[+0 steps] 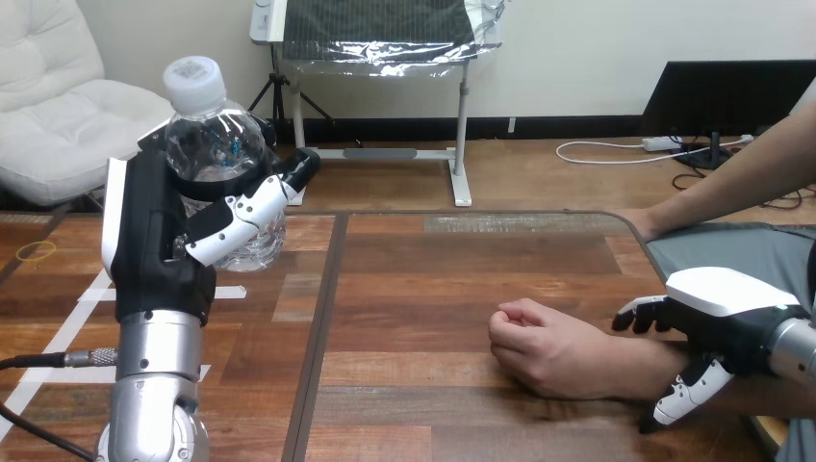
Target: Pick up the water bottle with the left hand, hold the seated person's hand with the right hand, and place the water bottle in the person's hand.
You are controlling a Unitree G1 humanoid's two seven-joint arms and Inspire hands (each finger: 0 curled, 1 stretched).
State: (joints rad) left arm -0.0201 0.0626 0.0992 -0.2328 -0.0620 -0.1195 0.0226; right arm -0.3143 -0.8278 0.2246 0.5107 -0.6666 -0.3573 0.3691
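Head view: my left robot hand [154, 241] is curled round the water bottle [212, 149], apparently lifted off the tabletop [433, 279] at the left, so the pickup looks done. My right robot hand [717, 308] wraps fingers and thumb round the person's wrist [625, 371]. The person's hand [539, 351] rests loosely fisted on the wood, well apart from the bottle, so delivery remains. The bottle is clear, thin, ribbed plastic with a white cap [194, 82]; the tabletop is glossy planks.

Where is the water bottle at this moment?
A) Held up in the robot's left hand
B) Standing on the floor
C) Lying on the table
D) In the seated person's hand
A: the left hand has its fingers curled round the water bottle, lifted off the table, while the person's hand rests there without it.
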